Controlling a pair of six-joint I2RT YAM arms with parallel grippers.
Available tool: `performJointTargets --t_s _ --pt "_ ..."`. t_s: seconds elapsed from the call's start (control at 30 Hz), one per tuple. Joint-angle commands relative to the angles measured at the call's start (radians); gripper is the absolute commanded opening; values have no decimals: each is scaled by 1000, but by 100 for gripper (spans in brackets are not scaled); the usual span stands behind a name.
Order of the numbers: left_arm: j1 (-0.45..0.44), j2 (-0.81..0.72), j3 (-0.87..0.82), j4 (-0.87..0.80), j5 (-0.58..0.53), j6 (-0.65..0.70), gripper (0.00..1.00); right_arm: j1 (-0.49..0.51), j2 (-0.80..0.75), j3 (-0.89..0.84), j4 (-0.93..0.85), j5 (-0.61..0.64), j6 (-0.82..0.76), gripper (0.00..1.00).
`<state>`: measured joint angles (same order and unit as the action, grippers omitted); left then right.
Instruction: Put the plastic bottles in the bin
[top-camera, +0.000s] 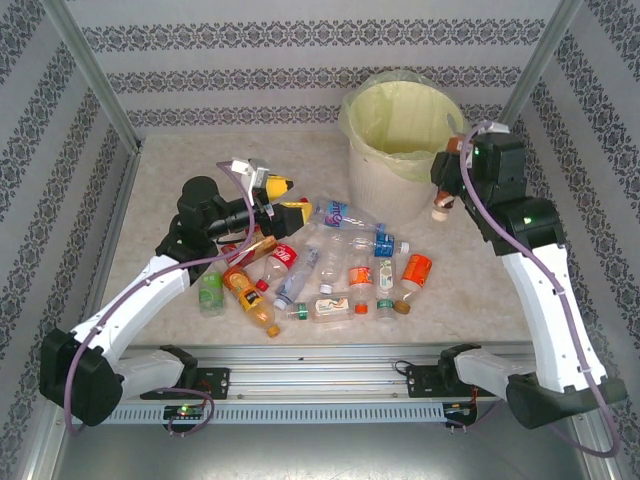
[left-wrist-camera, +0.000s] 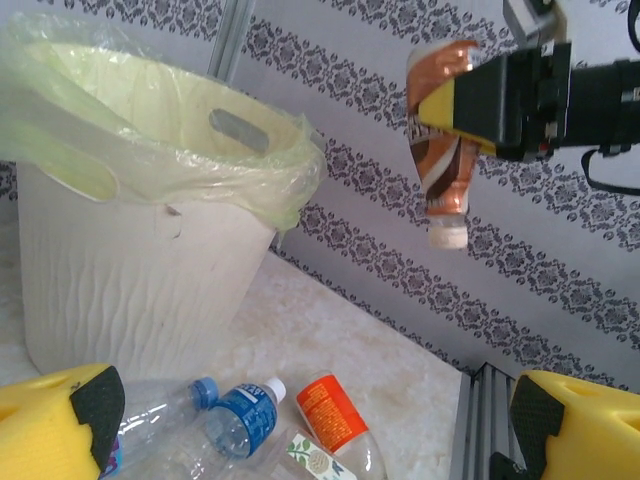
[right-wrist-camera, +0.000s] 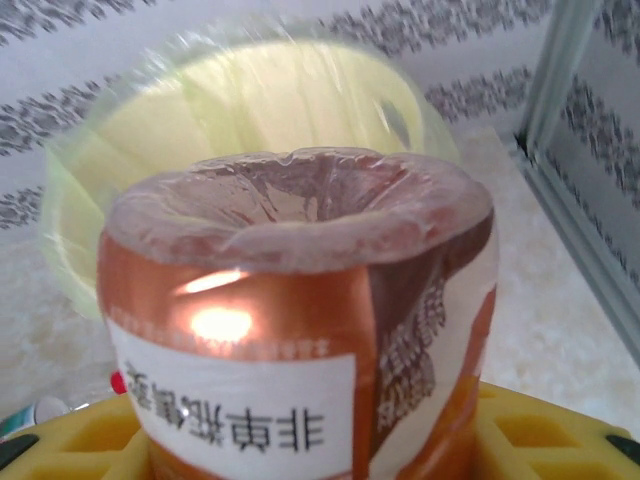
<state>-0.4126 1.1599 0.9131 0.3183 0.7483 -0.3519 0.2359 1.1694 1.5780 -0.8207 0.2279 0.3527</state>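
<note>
My right gripper (top-camera: 446, 180) is shut on a plastic bottle with a copper-brown label (left-wrist-camera: 440, 130), which hangs cap down (left-wrist-camera: 447, 235) in the air just right of the bin (top-camera: 405, 140). In the right wrist view the bottle's base (right-wrist-camera: 300, 200) faces the camera between the yellow fingers (right-wrist-camera: 545, 430), and the bin's yellow-green liner (right-wrist-camera: 240, 100) lies beyond it. My left gripper (top-camera: 289, 197) hovers open over the pile of plastic bottles (top-camera: 330, 270). Between its yellow fingers (left-wrist-camera: 60, 420) lie a blue-labelled bottle (left-wrist-camera: 240, 420) and an orange-labelled bottle (left-wrist-camera: 330, 410).
Several bottles lie scattered across the middle of the table, from a green one (top-camera: 211, 293) at the left to an orange one (top-camera: 415, 270) at the right. Patterned walls and metal posts (top-camera: 95, 75) close in the table. A rail (top-camera: 320, 365) runs along the near edge.
</note>
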Motion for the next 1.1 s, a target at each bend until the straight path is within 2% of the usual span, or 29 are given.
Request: performJointTargets --t_s 0.0,0.37,0.73,1.07 --pt "-12 -28 -6 78 -2 -24 100 19 71 111 -10 59 -67 54" --pt "-11 -35 -5 55 -12 -6 100 16 427 515 -42 24 -157 54" --pt "-12 -43 -5 -13 -112 52 100 -20 891 1105 -312 -33 -157 55" --pt "-12 -37 -2 -55 -146 93 100 -73 1024 1093 -353 -157 -110 55"
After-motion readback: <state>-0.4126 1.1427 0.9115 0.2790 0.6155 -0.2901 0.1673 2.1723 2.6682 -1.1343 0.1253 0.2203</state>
